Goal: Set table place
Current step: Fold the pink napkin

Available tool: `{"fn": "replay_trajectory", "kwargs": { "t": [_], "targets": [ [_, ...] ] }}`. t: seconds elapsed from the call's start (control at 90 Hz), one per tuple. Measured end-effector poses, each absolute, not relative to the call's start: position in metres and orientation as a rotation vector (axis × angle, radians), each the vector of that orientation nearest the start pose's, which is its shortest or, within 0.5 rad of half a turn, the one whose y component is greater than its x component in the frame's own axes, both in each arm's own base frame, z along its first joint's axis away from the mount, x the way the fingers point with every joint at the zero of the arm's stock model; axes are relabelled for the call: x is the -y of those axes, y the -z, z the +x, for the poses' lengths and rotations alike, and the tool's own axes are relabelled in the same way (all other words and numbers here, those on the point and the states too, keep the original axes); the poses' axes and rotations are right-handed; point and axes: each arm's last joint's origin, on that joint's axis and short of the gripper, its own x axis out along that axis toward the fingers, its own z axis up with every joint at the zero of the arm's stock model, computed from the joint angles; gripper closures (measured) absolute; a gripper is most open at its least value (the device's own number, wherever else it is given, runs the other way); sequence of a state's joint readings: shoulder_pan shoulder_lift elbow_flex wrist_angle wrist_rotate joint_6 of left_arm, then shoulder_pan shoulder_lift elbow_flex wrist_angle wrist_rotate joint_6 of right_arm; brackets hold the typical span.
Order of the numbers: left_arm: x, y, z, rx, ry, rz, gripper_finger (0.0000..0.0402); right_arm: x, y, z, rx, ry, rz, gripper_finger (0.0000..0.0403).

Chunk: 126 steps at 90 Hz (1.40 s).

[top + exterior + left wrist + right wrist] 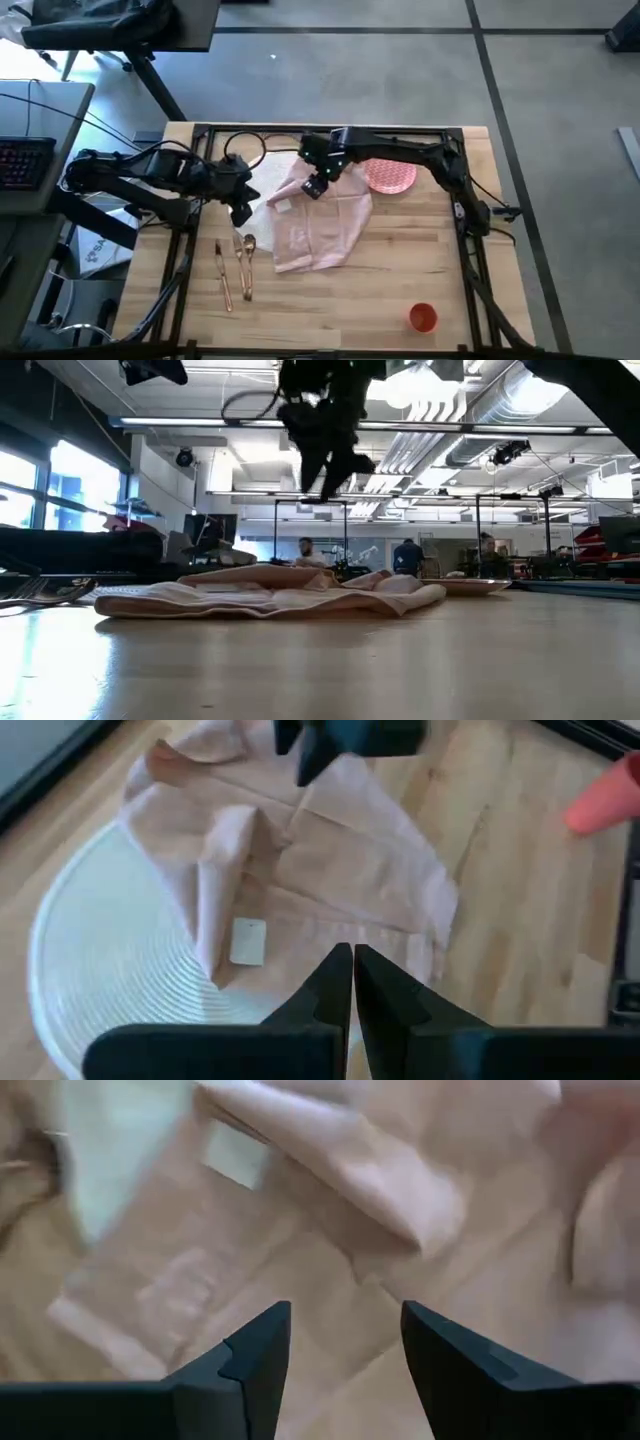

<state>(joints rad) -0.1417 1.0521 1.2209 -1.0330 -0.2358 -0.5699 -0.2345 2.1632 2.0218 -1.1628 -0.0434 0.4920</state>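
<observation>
The pale pink napkin (318,228) lies rumpled mid-desk, draped over the white plate (110,960), the pink plate (389,176) peeking out behind. The right end effector (316,186) hovers above it, jaws wide; the left end effector (243,212) (jaws pressed together) hangs beside the cloth's edge. The cutlery (235,266) and orange cup (423,317) sit on the desk (420,255) nearer the front.

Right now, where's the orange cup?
In the high view the orange cup stands alone near the table's front edge on the right-arm side, well clear of the napkin.
</observation>
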Motion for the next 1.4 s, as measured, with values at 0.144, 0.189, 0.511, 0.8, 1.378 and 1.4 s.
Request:
{"fn": "replay_trajectory", "kwargs": {
  "t": [0.144, 0.189, 0.511, 0.8, 1.378, 1.4],
  "targets": [
    [0.025, -0.361, 0.180, -0.801, -0.285, -0.394, 0.0402, 0.127, -0.205, 0.427, -1.201, 0.477, 0.738, 0.0231],
    [0.027, -0.361, 0.179, -0.802, -0.276, -0.393, 0.0402, 0.132, -0.194, 0.427, -1.171, 0.473, 0.784, 0.0233],
    [0.033, -0.361, 0.178, -0.802, -0.257, -0.403, 0.0402, 0.134, -0.152, 0.424, -1.059, 0.482, 0.827, 0.0292],
    [0.032, -0.364, 0.174, -0.789, -0.261, -0.406, 0.0402, 0.129, -0.171, 0.436, -1.037, 0.371, 0.850, 0.0395],
    [0.017, -0.402, 0.137, -0.531, -0.422, -0.403, 0.0402, 0.203, -0.191, 0.521, -0.220, 0.257, 1.012, 0.0368],
    [0.017, -0.402, 0.137, -0.529, -0.424, -0.409, 0.0402, 0.205, -0.191, 0.522, -0.211, 0.248, 1.017, 0.0358]
  ]
}}
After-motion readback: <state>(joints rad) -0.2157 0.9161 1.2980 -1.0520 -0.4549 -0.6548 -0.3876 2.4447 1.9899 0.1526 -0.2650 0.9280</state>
